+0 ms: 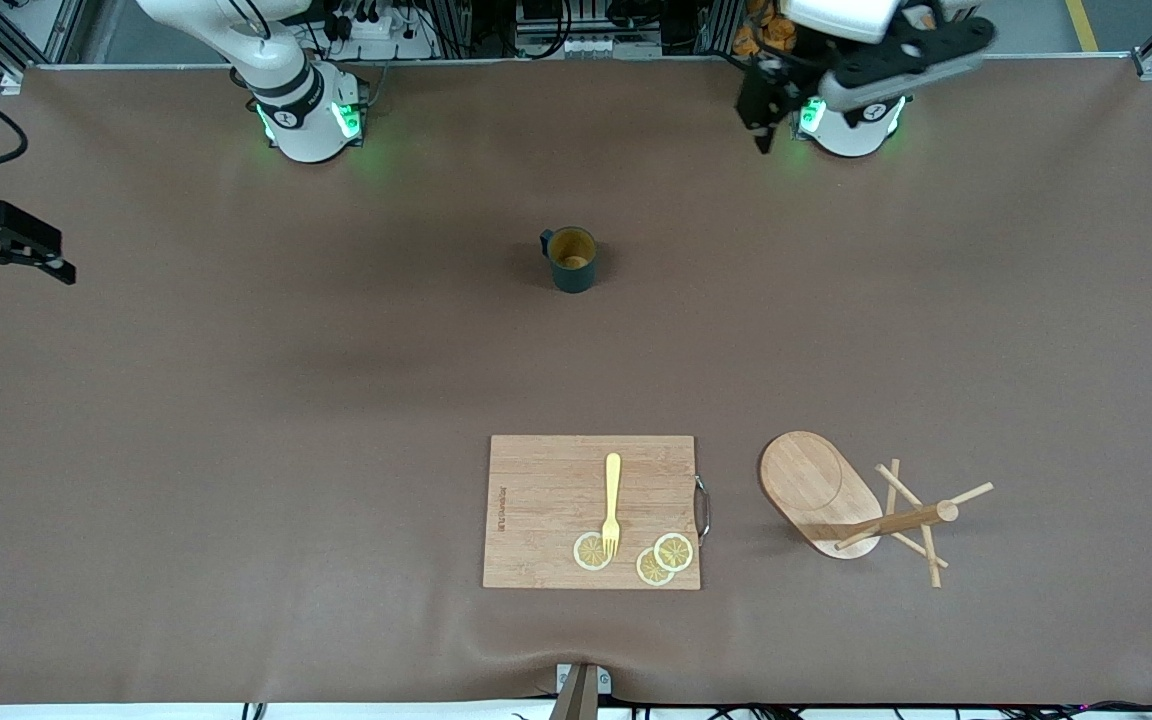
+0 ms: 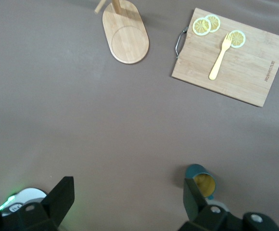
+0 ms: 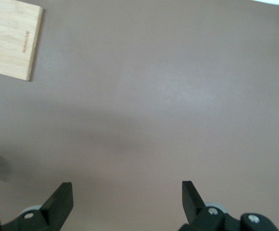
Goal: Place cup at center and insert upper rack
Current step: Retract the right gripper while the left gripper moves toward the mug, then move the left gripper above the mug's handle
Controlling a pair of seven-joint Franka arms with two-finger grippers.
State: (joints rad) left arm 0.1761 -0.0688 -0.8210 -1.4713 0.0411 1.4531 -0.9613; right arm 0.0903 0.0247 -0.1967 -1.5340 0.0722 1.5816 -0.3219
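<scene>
The dark teal cup (image 1: 572, 259) stands upright near the middle of the table, handle toward the right arm's end; it also shows in the left wrist view (image 2: 202, 177). The wooden mug tree (image 1: 821, 490) stands nearer the front camera toward the left arm's end, its oval base flat on the table, with its post and pegs (image 1: 921, 518) at one end. Its base shows in the left wrist view (image 2: 126, 37). My left gripper (image 1: 762, 130) (image 2: 127, 202) hangs open and empty by its own base. My right gripper (image 1: 18, 282) (image 3: 126, 199) is open and empty over the right arm's end of the table.
A bamboo cutting board (image 1: 536, 500) (image 2: 247, 72) lies beside the mug tree, near the front edge. It carries a yellow fork (image 1: 612, 505) and three lemon slices (image 1: 673, 551). One corner of it shows in the right wrist view (image 3: 9, 43). Brown cloth covers the table.
</scene>
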